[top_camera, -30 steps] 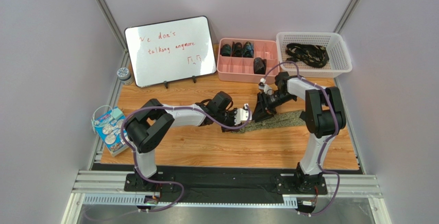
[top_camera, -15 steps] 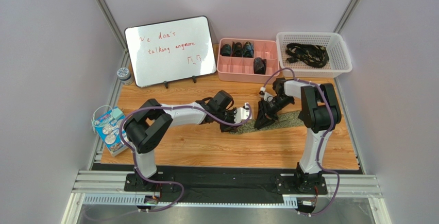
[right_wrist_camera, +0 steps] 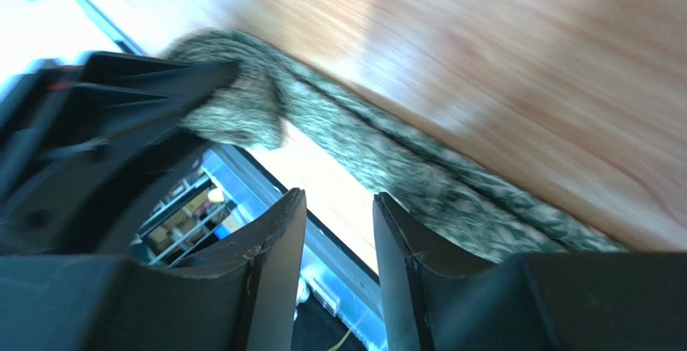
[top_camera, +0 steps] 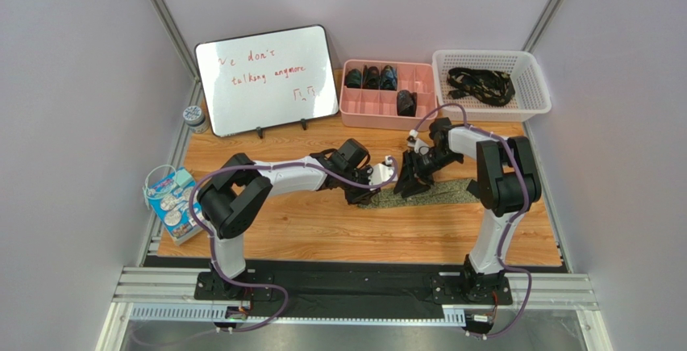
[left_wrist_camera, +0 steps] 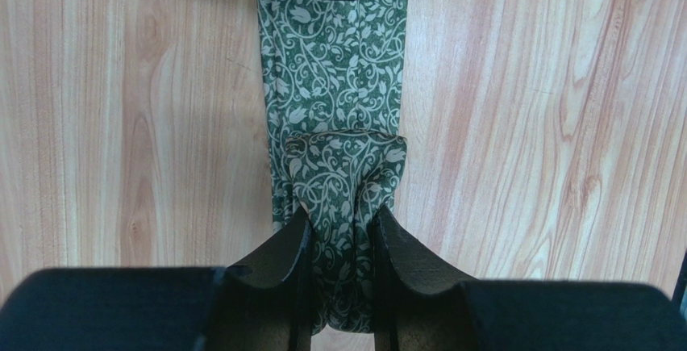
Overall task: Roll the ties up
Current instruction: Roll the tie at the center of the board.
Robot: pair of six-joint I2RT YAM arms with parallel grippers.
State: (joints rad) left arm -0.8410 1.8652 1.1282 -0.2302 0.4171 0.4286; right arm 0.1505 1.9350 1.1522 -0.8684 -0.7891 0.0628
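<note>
The left gripper (left_wrist_camera: 339,218) is pinching the folded end (left_wrist_camera: 343,161) of the green tie (left_wrist_camera: 335,85), with only one loose turn of cloth bunched between its fingers, so the likeliest slip is that this start of a roll springs open if the pinch slackens or the cloth is dragged rather than turned. A second risk is skew: the fold sits slightly off to one edge of the band ahead of it, and winding from there would probably make a cone, not a neat coil. The right gripper (right_wrist_camera: 339,206) hangs just ahead of the left one with its fingers spread and nothing between them; the two are very close, so a knock between them, or the right one snagging the flat cloth, looks possible. Whether it touches the tie I cannot tell. The tie lies flat on the table (top_camera: 322,230), its long axis running straight out from the left gripper's fingertips and on beneath the right gripper toward that arm's side; the folded end points back at the left gripper, and the free length leads away from it.
</note>
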